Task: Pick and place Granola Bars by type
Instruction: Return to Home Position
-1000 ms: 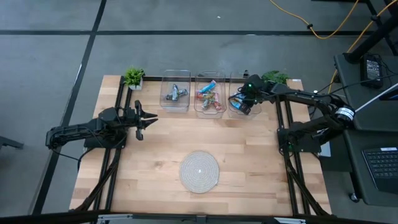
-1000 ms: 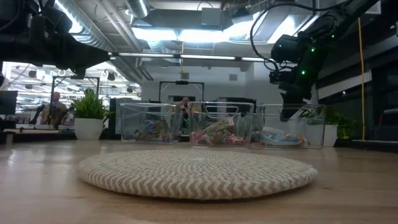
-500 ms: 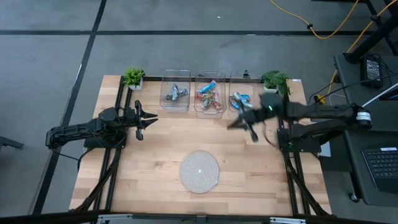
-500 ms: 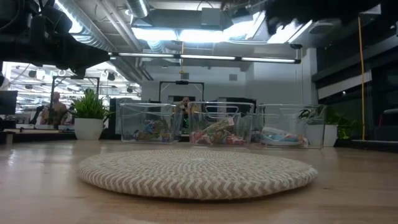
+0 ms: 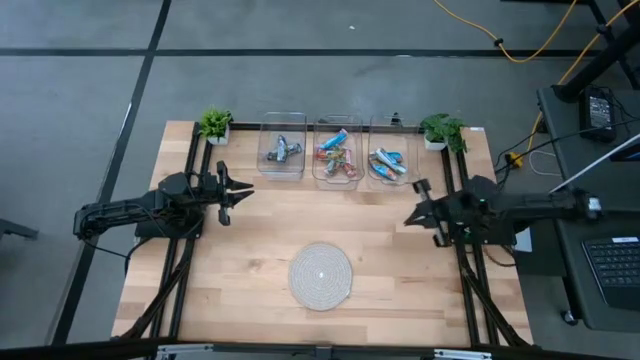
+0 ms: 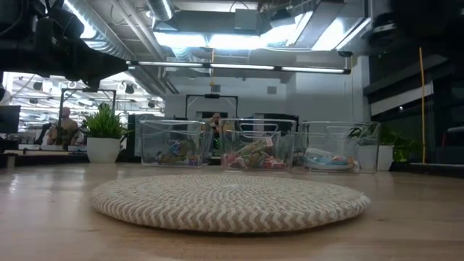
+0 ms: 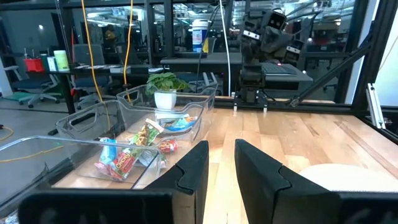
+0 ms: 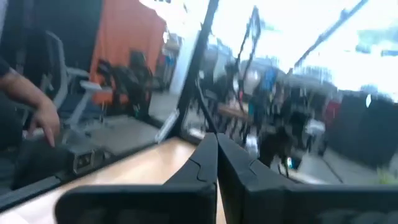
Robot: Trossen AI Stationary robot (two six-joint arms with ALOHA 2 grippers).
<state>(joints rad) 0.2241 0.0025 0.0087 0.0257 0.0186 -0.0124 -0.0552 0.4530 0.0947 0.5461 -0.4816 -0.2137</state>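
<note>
The granola bars lie in three clear bins along the table's far edge. Grey-blue ones [image 5: 281,151] are in the left bin, red, green and orange ones [image 5: 336,153] in the middle bin, and bright blue ones [image 5: 387,162] in the right bin. The left wrist view shows the mixed bars [image 7: 124,158] and the blue bars [image 7: 180,123] too. My left gripper [image 5: 245,190] hovers at the table's left side, open by a narrow gap [image 7: 221,168], holding nothing. My right gripper [image 5: 408,218] hangs over the table's right side, near of the right bin, fingers shut [image 8: 216,152] and empty.
A round woven mat [image 5: 321,275] lies on the near middle of the table and fills the foreground of the low view [image 6: 230,199]. Small potted plants stand at the far left [image 5: 214,124] and far right [image 5: 441,129] corners. Bare wood lies between mat and bins.
My right arm has drawn back from above the right bin toward the table's near and right edges, and now points across the table toward the left. The blue bars it had covered show again in the bin. My left arm has kept still.
</note>
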